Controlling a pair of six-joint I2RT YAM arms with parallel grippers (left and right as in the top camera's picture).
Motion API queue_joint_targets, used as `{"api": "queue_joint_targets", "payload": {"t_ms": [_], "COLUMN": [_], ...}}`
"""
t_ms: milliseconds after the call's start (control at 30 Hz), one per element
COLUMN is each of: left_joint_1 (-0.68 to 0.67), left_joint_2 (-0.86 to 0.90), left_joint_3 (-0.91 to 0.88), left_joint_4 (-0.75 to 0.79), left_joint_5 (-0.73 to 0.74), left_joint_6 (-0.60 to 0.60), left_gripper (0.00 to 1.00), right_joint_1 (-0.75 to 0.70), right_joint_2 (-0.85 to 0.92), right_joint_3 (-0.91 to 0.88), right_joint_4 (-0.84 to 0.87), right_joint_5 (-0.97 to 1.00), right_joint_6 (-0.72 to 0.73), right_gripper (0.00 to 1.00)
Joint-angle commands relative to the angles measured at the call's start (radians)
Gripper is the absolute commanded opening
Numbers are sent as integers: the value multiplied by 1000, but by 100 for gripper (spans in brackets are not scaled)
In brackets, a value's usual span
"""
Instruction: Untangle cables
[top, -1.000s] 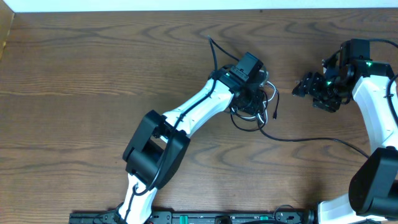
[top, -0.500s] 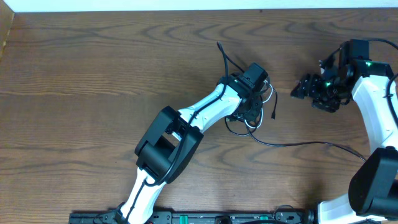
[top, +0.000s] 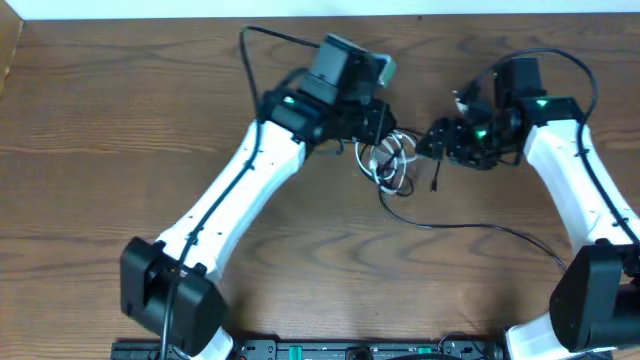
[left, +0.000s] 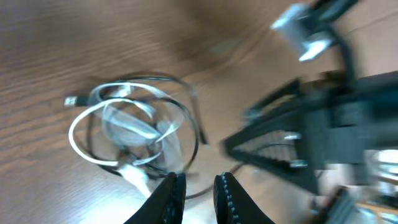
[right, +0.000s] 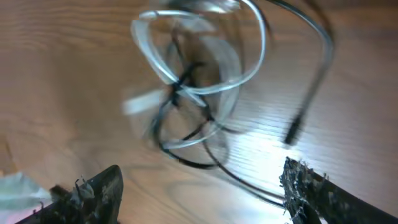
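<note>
The cables (top: 390, 160) lie knotted on the wooden table between my two grippers: white loops (left: 124, 124) wound through thin black cords. My left gripper (top: 380, 130) is just up-left of the knot. Its jaws are nearly together, and in the blurred left wrist view a thin black cable (left: 199, 191) crosses the narrow gap. My right gripper (top: 432, 142) is close on the knot's right, open wide, with the white loops (right: 199, 81) ahead of it. A black cable (right: 249, 186) lies on the table between its fingers. A loose black plug end (right: 295, 130) hangs off the knot.
One long black cable (top: 490, 226) trails from the knot toward the right arm's base. The table's back edge meets a white wall (top: 150, 8). A dark rail (top: 300, 350) runs along the front edge. A wooden edge (top: 8, 50) shows at the far left.
My left arm swung left and its gripper rose, tugging the knot slightly up and back. My right gripper moved left, close to the knot.
</note>
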Motion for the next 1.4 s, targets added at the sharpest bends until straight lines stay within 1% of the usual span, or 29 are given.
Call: {"api": "queue_joint_targets", "payload": {"t_ms": [0, 100, 167, 267, 333, 433, 600, 767, 833, 967, 1000, 1033, 1100, 1200, 1233, 1367], "left_joint_1": [43, 75, 85, 81, 69, 50, 13, -36, -56, -85, -88, -88, -86, -73, -67, -40], "left_joint_2": [23, 23, 24, 29, 31, 35, 78, 172, 203, 253, 259, 266, 266, 261, 257, 204], "left_joint_3": [5, 5, 5, 2, -15, -60, -123, -127, -127, -127, -127, -127, -127, -125, -121, -86], "left_joint_4": [-11, -13, -23, -68, -86, -74, -13, 55, 79, 108, 107, 105, 95, 90, 85, 26], "left_joint_5": [211, 242, 233, 135, 44, -15, -36, -28, -24, -26, -31, -41, -78, -103, -103, -102], "left_joint_6": [-12, -12, -5, 31, 36, 53, 61, 61, 60, 60, 60, 60, 60, 61, 60, 60], "left_gripper": [21, 21, 21, 22, 26, 32, 44, 53, 55, 55, 54, 51, 38, 9, 7, 7], "right_joint_1": [35, 64, 69, 53, 33, -6, -50, -56, -56, -56, -56, -56, -56, -55, -55, -48], "right_joint_2": [-2, -2, -2, -2, -2, -2, -2, -2, -2, -2, -2, -2, -2, -2, -2, -2], "right_joint_3": [11, 11, 11, 11, 11, 11, 11, 11, 11, 11, 11, 11, 11, 11, 11, 11], "right_joint_4": [33, 54, 35, 12, 11, 6, -2, -12, -15, -22, -24, -24, -25, -24, -25, -24], "right_joint_5": [-70, -52, 33, 145, 164, 168, 168, 168, 168, 171, 171, 171, 171, 171, 170, 163], "right_joint_6": [68, 108, 166, 220, 221, 214, 182, 167, 164, 150, 148, 144, 142, 142, 142, 138], "right_gripper": [78, 77, 76, 77, 78, 78, 78, 79, 79, 79, 79, 79, 79, 79, 79, 79]}}
